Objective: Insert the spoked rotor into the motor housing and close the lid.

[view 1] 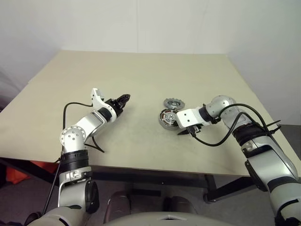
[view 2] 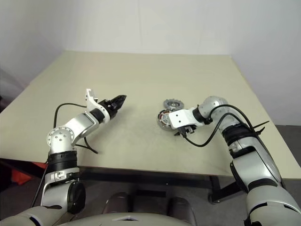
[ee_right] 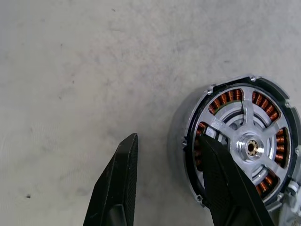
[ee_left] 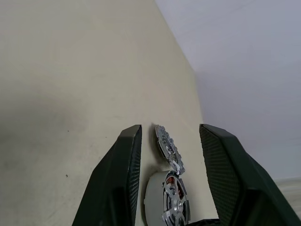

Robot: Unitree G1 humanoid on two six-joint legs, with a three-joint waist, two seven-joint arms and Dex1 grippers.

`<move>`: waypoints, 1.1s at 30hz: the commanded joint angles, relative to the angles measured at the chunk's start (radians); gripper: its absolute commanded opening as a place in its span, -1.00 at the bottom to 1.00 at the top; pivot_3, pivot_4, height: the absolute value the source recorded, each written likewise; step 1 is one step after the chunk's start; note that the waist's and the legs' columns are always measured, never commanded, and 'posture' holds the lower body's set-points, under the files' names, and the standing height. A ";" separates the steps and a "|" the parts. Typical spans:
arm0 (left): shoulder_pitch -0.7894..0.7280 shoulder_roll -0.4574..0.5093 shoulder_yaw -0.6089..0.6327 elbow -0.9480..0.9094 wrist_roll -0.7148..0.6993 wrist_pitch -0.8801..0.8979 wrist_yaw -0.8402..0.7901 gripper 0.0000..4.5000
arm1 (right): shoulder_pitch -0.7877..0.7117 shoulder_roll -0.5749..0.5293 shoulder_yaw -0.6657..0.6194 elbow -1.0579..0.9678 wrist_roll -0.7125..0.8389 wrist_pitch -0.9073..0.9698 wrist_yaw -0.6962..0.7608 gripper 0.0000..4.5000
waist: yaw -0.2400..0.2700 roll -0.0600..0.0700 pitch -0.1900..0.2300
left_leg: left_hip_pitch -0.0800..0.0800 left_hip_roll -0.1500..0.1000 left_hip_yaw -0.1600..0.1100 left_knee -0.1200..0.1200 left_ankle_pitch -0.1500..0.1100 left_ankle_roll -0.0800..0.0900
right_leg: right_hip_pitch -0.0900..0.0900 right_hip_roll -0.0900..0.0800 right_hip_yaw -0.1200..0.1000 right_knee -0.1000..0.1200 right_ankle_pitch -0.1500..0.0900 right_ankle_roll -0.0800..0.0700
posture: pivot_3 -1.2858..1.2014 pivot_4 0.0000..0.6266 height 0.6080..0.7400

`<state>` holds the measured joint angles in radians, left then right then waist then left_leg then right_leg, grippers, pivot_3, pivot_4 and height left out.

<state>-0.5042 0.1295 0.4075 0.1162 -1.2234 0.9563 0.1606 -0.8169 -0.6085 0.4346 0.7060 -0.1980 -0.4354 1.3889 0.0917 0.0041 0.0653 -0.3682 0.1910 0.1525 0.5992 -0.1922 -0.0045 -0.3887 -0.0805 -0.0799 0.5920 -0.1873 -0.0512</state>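
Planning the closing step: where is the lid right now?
In the left eye view the lid lies flat on the table, right of centre, just behind the motor housing and touching its far edge, uncovered and ungripped.

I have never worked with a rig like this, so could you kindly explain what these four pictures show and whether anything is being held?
This is a humanoid robot with two arms, each ending in a two-fingered gripper. Two pictures come from its head, looking down over a beige table. The other two come from cameras on its wrists, looking along the fingers. On the table stands the motor housing, with copper windings; the spoked rotor already sits inside it. The notched lid lies just beyond the housing, not yet on. The left gripper hangs open above the table. The right gripper is open beside the housing. Neither holds anything.
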 commanded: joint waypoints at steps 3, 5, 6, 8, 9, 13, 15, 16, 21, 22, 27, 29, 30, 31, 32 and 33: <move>-0.013 -0.001 0.001 -0.033 -0.005 -0.004 -0.008 -0.09 | -0.024 0.034 0.008 -0.016 -0.023 0.022 -0.023 -0.18 | -0.006 0.000 0.000 | 0.001 0.001 0.000 0.000 0.000 -0.001 | 0.000 0.000 0.000 0.000 0.000 0.000 | 0.03 -1.00 1.00; -0.003 -0.008 -0.001 -0.045 -0.005 -0.006 -0.003 -0.09 | -0.043 0.043 0.011 0.008 -0.042 0.017 -0.044 -0.42 | -0.014 0.000 0.000 | 0.001 0.001 0.000 0.000 0.001 -0.001 | 0.000 0.000 0.000 0.001 0.000 0.000 | 0.03 -1.00 1.00; 0.001 -0.012 0.000 -0.049 -0.007 -0.007 0.000 -0.09 | -0.052 0.046 0.012 0.019 -0.051 0.012 -0.054 -0.58 | -0.016 0.000 0.000 | 0.001 0.001 0.000 0.000 0.001 -0.001 | 0.000 0.000 0.000 0.001 0.000 0.000 | 0.03 -1.00 1.00; 0.006 -0.016 0.002 -0.057 -0.008 -0.008 0.004 -0.09 | -0.064 0.053 0.011 0.036 -0.061 0.006 -0.065 -0.90 | -0.022 -0.001 0.000 | 0.001 0.001 0.000 0.000 0.001 -0.001 | 0.000 0.000 0.000 0.001 0.000 0.000 | 0.03 -1.00 1.00; 0.009 -0.019 0.003 -0.060 -0.010 -0.009 0.007 -0.09 | -0.070 0.058 0.010 0.045 -0.064 0.003 -0.072 -0.99 | -0.024 -0.001 0.000 | 0.001 0.001 0.000 0.000 0.001 -0.001 | 0.000 0.000 0.000 0.001 0.000 0.000 | 0.03 -1.00 1.00; 0.026 -0.032 -0.001 -0.076 -0.011 -0.008 0.014 -0.09 | -0.089 0.071 0.005 0.074 -0.075 -0.007 -0.096 -1.00 | -0.030 -0.002 0.000 | 0.002 0.001 0.000 0.000 0.002 -0.003 | 0.000 0.001 0.000 0.001 0.000 0.000 | 0.03 -1.00 1.00; 0.033 -0.037 -0.002 -0.082 -0.011 -0.008 0.016 -0.09 | -0.096 0.076 0.001 0.084 -0.077 -0.010 -0.105 -1.00 | -0.031 -0.002 0.000 | 0.002 0.002 0.000 0.000 0.002 -0.003 | 0.000 0.001 0.000 0.001 -0.002 0.003 | 0.03 -1.00 1.00; 0.035 -0.039 -0.002 -0.084 -0.011 -0.008 0.018 -0.09 | -0.099 0.077 -0.001 0.088 -0.076 -0.012 -0.105 -1.00 | -0.031 -0.002 0.000 | 0.002 0.002 0.000 0.000 0.002 -0.004 | 0.000 0.002 0.000 0.001 -0.002 0.004 | 0.03 -1.00 1.00; 0.036 -0.043 -0.001 -0.081 -0.010 -0.010 0.022 -0.09 | -0.106 0.080 -0.023 0.076 -0.062 0.006 -0.124 -1.00 | -0.031 -0.002 0.000 | 0.003 0.002 0.000 0.000 0.003 -0.004 | 0.000 0.002 0.000 0.001 -0.002 0.004 | 0.03 -1.00 1.00; 0.035 -0.043 -0.001 -0.079 -0.010 -0.011 0.021 -0.09 | -0.105 0.086 -0.032 0.068 -0.050 0.027 -0.125 -1.00 | -0.032 -0.002 0.000 | 0.002 0.002 0.000 0.000 0.003 -0.004 | -0.001 0.002 0.000 0.001 -0.002 0.004 | 0.03 -1.00 1.00; 0.041 -0.047 -0.001 -0.076 -0.006 -0.014 0.020 -0.09 | -0.092 0.176 -0.145 -0.068 0.086 0.459 -0.136 -1.00 | -0.044 -0.002 0.001 | 0.000 0.002 -0.001 0.000 0.005 -0.006 | -0.003 0.002 0.000 0.003 0.001 -0.002 | 0.03 -1.00 1.00; 0.045 -0.048 0.001 -0.076 -0.005 -0.015 0.020 -0.09 | -0.072 0.197 -0.166 -0.155 0.121 0.628 -0.133 -1.00 | -0.042 -0.003 0.001 | -0.003 0.001 -0.001 0.000 0.005 -0.006 | -0.008 0.002 0.001 0.007 0.003 -0.004 | 0.03 -1.00 1.00; 0.045 -0.048 0.002 -0.077 -0.005 -0.016 0.021 -0.09 | -0.062 0.204 -0.170 -0.198 0.134 0.711 -0.133 -1.00 | -0.040 -0.003 0.001 | -0.005 0.001 -0.001 0.000 0.005 -0.005 | -0.010 0.002 0.001 0.009 0.002 -0.005 | 0.03 -1.00 1.00; 0.045 -0.046 0.004 -0.077 -0.005 -0.016 0.022 -0.09 | -0.053 0.213 -0.172 -0.243 0.148 0.803 -0.136 -1.00 | -0.036 -0.003 0.001 | -0.007 0.002 -0.002 0.000 0.005 -0.005 | -0.013 0.002 0.001 0.011 0.001 -0.006 | 0.03 -1.00 1.00; 0.045 -0.044 0.006 -0.077 -0.005 -0.016 0.023 -0.09 | -0.046 0.220 -0.170 -0.284 0.158 0.883 -0.143 -1.00 | -0.031 -0.003 0.001 | -0.009 0.002 -0.002 0.000 0.005 -0.005 | -0.015 0.002 0.000 0.012 -0.001 -0.007 | 0.03 -1.00 1.00; 0.046 -0.042 0.009 -0.079 -0.006 -0.017 0.025 -0.09 | -0.039 0.223 -0.164 -0.328 0.171 0.969 -0.140 -1.00 | -0.025 -0.003 0.001 | -0.010 0.002 -0.002 0.000 0.007 -0.002 | -0.016 0.002 0.000 0.013 -0.003 -0.007 | 0.03 -1.00 1.00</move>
<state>-0.4551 0.0782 0.4062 0.0724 -1.2227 0.9520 0.1879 -0.8449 -0.3899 0.3037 0.4771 -0.0725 0.4116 1.2524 0.0663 0.0014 0.0665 -0.3782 0.1935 0.1505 0.5989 -0.1856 -0.0067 -0.4052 -0.0776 -0.0795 0.6052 -0.1902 -0.0587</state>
